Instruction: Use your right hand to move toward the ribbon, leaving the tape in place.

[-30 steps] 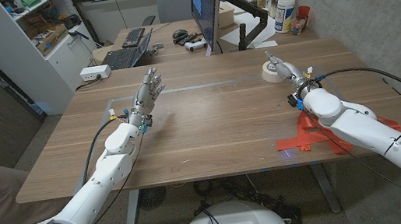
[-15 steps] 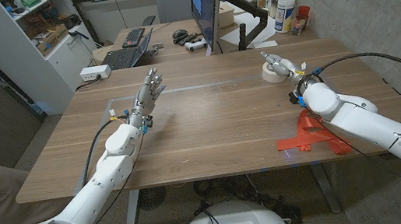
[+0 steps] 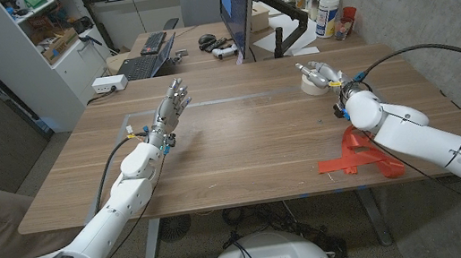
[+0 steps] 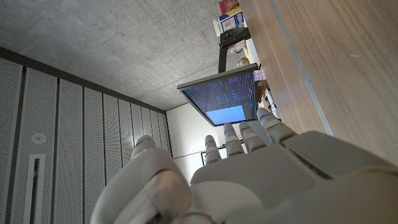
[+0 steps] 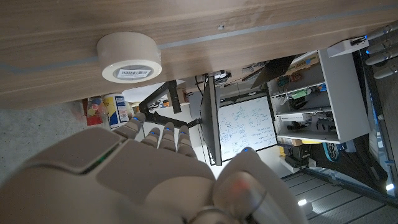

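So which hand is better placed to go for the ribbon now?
Right. The right hand hovers by the tape, on the same side as the red ribbon, which lies beside its forearm. The left hand is raised across the table.

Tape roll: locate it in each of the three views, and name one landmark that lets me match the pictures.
Head view: the tape roll sits on the table's far right part, partly behind the right hand.
Right wrist view: the roll stands on the wooden table, beyond the hand's fingers.
Left wrist view: not in it.
Shared landmark: the monitor, seen in the head view behind the table, in the right wrist view edge-on, and in the left wrist view with its screen lit.
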Controlling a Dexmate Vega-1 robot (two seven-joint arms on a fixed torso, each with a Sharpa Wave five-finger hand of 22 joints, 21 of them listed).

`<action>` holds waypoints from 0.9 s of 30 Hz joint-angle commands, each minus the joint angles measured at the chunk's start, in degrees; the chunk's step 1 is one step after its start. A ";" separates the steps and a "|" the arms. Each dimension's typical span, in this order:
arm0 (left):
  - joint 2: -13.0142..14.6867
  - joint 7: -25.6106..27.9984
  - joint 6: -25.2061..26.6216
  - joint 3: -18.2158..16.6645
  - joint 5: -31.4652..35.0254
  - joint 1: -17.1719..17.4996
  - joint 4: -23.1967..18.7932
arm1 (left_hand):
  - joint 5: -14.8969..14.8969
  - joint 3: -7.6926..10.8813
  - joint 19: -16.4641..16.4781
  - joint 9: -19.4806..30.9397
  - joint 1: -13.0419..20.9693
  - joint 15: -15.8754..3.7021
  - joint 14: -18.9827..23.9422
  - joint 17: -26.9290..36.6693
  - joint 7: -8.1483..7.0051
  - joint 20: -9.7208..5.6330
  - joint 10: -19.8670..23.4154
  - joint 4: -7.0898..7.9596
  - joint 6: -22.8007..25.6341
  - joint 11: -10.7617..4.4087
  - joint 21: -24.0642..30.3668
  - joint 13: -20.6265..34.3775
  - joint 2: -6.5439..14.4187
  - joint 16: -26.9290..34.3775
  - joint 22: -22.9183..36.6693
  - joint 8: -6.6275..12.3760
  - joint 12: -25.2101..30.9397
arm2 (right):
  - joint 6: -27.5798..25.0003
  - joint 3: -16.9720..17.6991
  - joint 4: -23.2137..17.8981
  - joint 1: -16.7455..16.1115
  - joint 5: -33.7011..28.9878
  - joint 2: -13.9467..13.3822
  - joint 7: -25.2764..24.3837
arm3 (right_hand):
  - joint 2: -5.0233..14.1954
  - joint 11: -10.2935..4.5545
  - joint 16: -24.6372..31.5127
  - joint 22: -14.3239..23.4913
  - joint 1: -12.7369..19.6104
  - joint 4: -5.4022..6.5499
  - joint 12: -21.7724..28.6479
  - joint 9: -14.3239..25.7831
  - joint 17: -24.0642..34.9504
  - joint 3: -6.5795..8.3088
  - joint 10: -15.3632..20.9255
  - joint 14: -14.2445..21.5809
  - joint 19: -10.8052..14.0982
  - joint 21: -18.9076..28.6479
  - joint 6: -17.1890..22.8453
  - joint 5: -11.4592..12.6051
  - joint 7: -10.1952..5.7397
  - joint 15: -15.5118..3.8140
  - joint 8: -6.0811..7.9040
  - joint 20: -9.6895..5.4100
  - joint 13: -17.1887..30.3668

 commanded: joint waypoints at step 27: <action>0.96 -0.08 1.51 0.61 0.61 -0.55 0.48 | 0.42 -0.07 -0.06 0.07 0.02 -3.31 -0.41 0.16 0.07 -0.38 -0.20 -0.70 0.50 -0.32 0.19 0.31 -0.39 0.30 0.20 0.44 0.16 | -7.09 -7.59 -3.84 6.50 -19.20 -5.38 17.41 | -0.56 -1.42 0.62 0.24 0.03 -0.05 0.32 0.23 0.13 -0.53 -0.27 0.72 0.87 0.40 -3.93 0.89 -0.42 -1.50 -1.09 0.05 0.00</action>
